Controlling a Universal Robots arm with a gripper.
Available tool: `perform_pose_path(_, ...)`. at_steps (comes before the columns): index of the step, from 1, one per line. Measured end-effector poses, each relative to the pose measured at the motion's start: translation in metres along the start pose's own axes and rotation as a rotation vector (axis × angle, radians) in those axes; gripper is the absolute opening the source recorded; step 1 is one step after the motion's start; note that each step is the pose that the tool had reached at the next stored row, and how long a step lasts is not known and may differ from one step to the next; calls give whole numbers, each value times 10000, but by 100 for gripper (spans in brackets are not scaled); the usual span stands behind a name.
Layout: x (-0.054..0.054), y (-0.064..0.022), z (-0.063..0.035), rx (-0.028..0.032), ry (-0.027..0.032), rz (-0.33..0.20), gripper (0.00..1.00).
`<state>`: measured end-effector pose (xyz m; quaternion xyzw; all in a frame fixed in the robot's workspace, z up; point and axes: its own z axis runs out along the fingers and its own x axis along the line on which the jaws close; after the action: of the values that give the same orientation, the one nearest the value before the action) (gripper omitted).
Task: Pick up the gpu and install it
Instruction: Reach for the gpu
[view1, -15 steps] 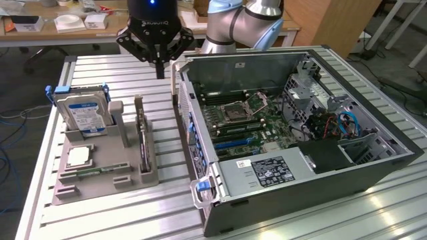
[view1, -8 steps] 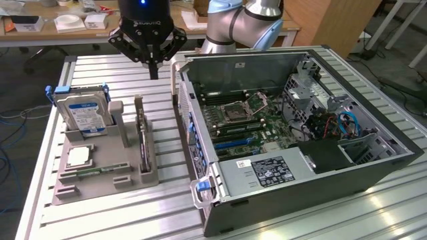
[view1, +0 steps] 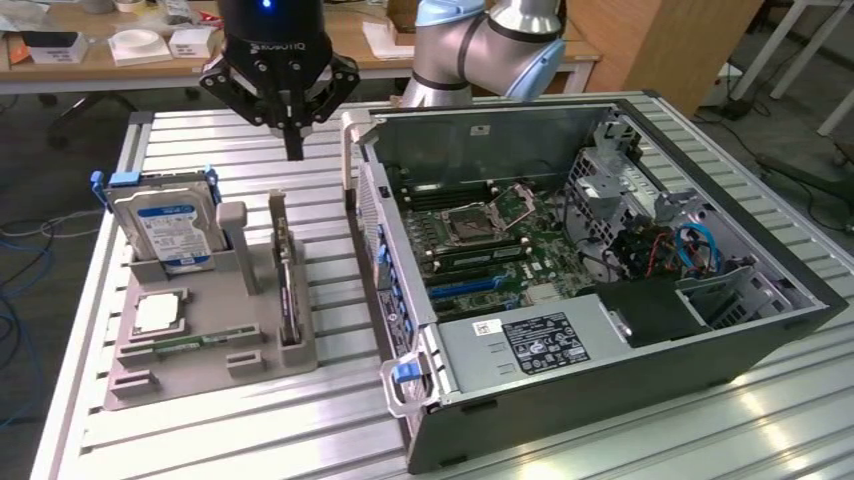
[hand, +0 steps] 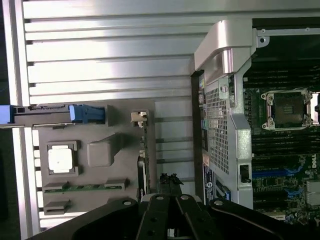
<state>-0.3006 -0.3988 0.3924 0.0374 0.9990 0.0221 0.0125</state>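
Observation:
The gpu (view1: 283, 272) stands on edge in a slot of the grey parts holder (view1: 200, 345), its silvery bracket end toward the back. In the wrist view the gpu (hand: 142, 152) shows edge-on as a thin strip beside the holder (hand: 100, 150). My gripper (view1: 294, 150) hangs above the table by the holder's right edge, fingers shut together with nothing between them. In the wrist view the gripper (hand: 170, 178) points down close to the card's near end, a little to the side of it and apart from it.
An open computer case (view1: 747, 330) lies at the exterior view's right, motherboard and empty processor socket (view1: 481, 215) exposed. The holder also carries a hard drive (view1: 167, 225) in blue rails and a square processor chip (view1: 160, 310). A cluttered desk (view1: 134, 45) stands behind.

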Motion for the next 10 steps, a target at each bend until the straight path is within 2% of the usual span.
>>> perform_pose_path(10, 150, -11, -3, 0, 0, -1, 10)
